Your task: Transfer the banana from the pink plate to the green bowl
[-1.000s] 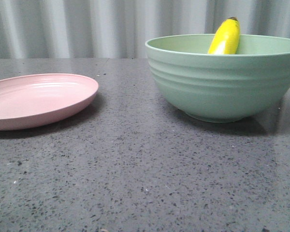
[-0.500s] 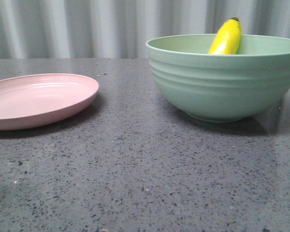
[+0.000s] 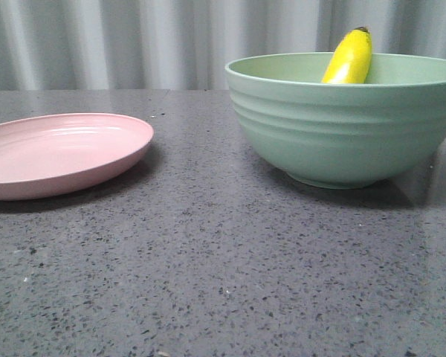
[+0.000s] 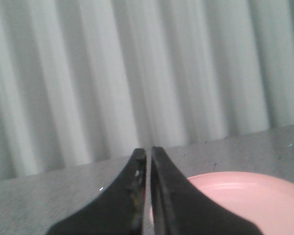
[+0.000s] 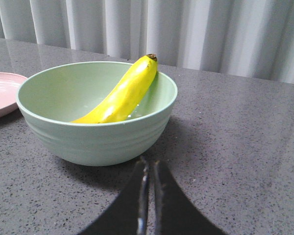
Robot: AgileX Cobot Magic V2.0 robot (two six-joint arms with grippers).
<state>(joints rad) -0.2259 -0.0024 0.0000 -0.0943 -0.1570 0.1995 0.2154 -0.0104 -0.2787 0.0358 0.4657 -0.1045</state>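
The yellow banana point(image 3: 348, 59) lies in the green bowl point(image 3: 342, 126) at the right of the table, its dark tip leaning over the far rim. The right wrist view shows the banana point(image 5: 122, 93) resting along the inside of the bowl point(image 5: 95, 132). The pink plate point(image 3: 59, 152) sits empty at the left; it also shows in the left wrist view point(image 4: 245, 200) and at the edge of the right wrist view point(image 5: 2, 93). My left gripper point(image 4: 148, 152) is shut and empty beside the plate. My right gripper point(image 5: 149, 163) is shut and empty, just short of the bowl. Neither gripper shows in the front view.
The dark speckled stone tabletop point(image 3: 223, 268) stretches between plate and bowl and toward the front. A pale pleated curtain point(image 3: 171, 41) hangs along the table's far edge.
The front view has shifted very slightly, so bowl and plate sit a touch further right. The banana stays in the bowl.
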